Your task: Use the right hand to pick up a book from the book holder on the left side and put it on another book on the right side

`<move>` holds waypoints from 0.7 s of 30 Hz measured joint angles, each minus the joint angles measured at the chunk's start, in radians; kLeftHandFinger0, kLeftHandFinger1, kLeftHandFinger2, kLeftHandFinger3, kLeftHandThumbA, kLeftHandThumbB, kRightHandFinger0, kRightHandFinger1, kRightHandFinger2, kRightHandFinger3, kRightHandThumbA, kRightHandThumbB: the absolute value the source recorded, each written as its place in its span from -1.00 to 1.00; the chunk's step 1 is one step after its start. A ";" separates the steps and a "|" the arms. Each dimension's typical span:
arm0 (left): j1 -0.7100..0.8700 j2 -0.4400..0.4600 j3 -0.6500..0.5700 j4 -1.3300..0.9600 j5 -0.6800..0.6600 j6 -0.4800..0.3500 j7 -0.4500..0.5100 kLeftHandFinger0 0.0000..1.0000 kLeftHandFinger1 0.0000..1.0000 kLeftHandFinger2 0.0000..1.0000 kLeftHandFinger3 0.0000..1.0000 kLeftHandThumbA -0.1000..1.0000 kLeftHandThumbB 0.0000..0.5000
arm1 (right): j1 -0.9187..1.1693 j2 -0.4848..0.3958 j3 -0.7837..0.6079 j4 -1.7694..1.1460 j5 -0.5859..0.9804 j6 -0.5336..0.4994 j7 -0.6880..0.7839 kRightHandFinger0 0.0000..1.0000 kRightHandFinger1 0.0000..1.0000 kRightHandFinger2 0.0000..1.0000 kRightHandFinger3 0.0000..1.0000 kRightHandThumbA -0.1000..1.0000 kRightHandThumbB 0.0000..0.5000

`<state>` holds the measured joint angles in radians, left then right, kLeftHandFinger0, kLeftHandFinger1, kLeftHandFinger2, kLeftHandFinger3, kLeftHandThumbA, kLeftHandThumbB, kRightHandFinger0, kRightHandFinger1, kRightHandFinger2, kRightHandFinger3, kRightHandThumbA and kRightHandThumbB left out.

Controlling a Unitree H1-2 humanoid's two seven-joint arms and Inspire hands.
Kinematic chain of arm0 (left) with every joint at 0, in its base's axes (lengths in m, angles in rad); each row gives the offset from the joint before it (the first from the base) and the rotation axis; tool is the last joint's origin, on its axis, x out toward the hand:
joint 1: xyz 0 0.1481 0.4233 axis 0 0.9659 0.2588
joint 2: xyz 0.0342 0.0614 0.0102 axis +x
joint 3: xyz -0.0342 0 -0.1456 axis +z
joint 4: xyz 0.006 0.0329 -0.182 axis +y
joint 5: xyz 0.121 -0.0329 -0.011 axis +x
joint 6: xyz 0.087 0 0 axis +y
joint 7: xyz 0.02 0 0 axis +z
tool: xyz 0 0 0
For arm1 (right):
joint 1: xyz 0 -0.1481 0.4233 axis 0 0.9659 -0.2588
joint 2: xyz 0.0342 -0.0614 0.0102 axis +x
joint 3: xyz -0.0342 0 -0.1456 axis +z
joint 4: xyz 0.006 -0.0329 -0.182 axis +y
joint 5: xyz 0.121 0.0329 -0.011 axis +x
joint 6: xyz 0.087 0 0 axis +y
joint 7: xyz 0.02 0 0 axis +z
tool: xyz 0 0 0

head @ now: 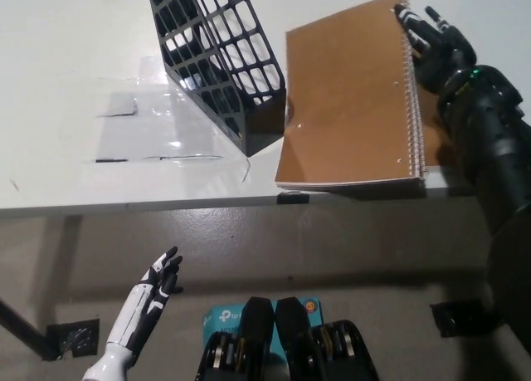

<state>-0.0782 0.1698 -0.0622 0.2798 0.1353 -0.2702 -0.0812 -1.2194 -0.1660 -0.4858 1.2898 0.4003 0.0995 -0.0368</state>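
Brown book point(348, 99) held at its spiral edge by right robot hand point(431, 45)

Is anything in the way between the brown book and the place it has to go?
Nothing visible. The right hand grips the book by its spiral edge above the table's right side. The holder stands left of it. The lower book is partly hidden. The left hand rests open below.
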 measured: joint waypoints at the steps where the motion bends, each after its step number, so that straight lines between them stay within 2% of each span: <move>1: 0.000 0.000 0.000 0.000 0.000 0.000 0.000 0.67 0.93 0.89 0.93 0.97 -0.44 | -0.002 -0.006 0.003 0.006 -0.002 -0.004 0.000 -1.00 -0.15 0.75 1.00 -1.00 -0.63; 2: 0.000 0.000 0.000 0.000 0.000 0.000 0.000 0.67 0.93 0.89 0.93 0.97 -0.44 | -0.008 -0.015 0.006 0.016 -0.003 -0.007 -0.001 -1.00 -0.13 0.77 1.00 -1.00 -0.64; 4: 0.000 0.000 0.000 0.000 0.000 0.000 0.000 0.67 0.93 0.89 0.93 0.97 -0.43 | -0.026 -0.042 0.014 0.031 -0.007 -0.018 -0.007 -1.00 -0.22 0.67 1.00 -1.00 -0.66; 5: 0.000 0.000 0.000 0.000 0.000 0.000 0.000 0.66 0.93 0.89 0.93 0.97 -0.42 | -0.034 -0.053 0.017 0.036 -0.009 -0.023 -0.007 -1.00 -0.24 0.64 0.92 -1.00 -0.65; 6: 0.000 0.000 0.000 0.000 0.000 0.000 0.000 0.66 0.93 0.89 0.94 0.97 -0.42 | -0.039 -0.061 0.021 0.039 -0.010 -0.027 -0.008 -1.00 -0.20 0.67 1.00 -1.00 -0.64; 9: 0.000 0.000 0.000 0.000 0.000 0.000 0.000 0.67 0.93 0.89 0.94 0.97 -0.43 | -0.068 -0.093 0.039 0.053 -0.019 -0.036 -0.013 -1.00 -0.15 0.72 1.00 -1.00 -0.55; 13: 0.000 0.000 0.000 0.000 0.000 0.000 0.000 0.67 0.92 0.89 0.94 0.99 -0.42 | -0.104 -0.120 0.043 0.064 -0.026 -0.039 -0.015 -1.00 -0.10 0.77 1.00 -1.00 -0.57; 15: 0.000 0.000 0.001 0.000 0.000 0.000 0.000 0.66 0.92 0.89 0.94 1.00 -0.42 | -0.115 -0.128 0.049 0.064 -0.029 -0.041 -0.015 -1.00 -0.15 0.72 1.00 -1.00 -0.46; 17: 0.000 0.000 0.001 0.000 0.001 0.000 0.000 0.63 0.92 0.89 0.94 1.00 -0.41 | -0.123 -0.133 0.060 0.065 -0.032 -0.041 -0.015 -1.00 -0.16 0.82 1.00 -1.00 -0.38; 18: 0.000 0.000 0.001 0.000 0.001 0.000 0.000 0.63 0.92 0.88 0.94 1.00 -0.42 | -0.125 -0.136 0.071 0.066 -0.035 -0.041 -0.015 -1.00 -0.26 0.80 1.00 -1.00 -0.37; 19: 0.000 0.000 0.001 0.000 0.001 0.000 0.000 0.63 0.92 0.89 0.94 1.00 -0.41 | -0.126 -0.138 0.077 0.068 -0.037 -0.040 -0.015 -1.00 -0.32 0.77 0.72 -1.00 -0.44; 20: 0.000 0.000 0.001 0.000 0.001 0.000 0.000 0.63 0.93 0.89 0.94 1.00 -0.41 | -0.126 -0.139 0.090 0.070 -0.043 -0.040 -0.015 -1.00 -0.29 0.84 0.77 -1.00 -0.49; 21: 0.000 0.000 0.001 0.000 0.001 0.000 0.000 0.63 0.93 0.89 0.94 1.00 -0.42 | -0.126 -0.139 0.100 0.072 -0.048 -0.040 -0.015 -1.00 -0.22 0.82 0.80 -1.00 -0.49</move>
<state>-0.0781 0.1697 -0.0617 0.2798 0.1359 -0.2703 -0.0809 -1.3456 -0.3053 -0.3857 1.3621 0.3528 0.0592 -0.0518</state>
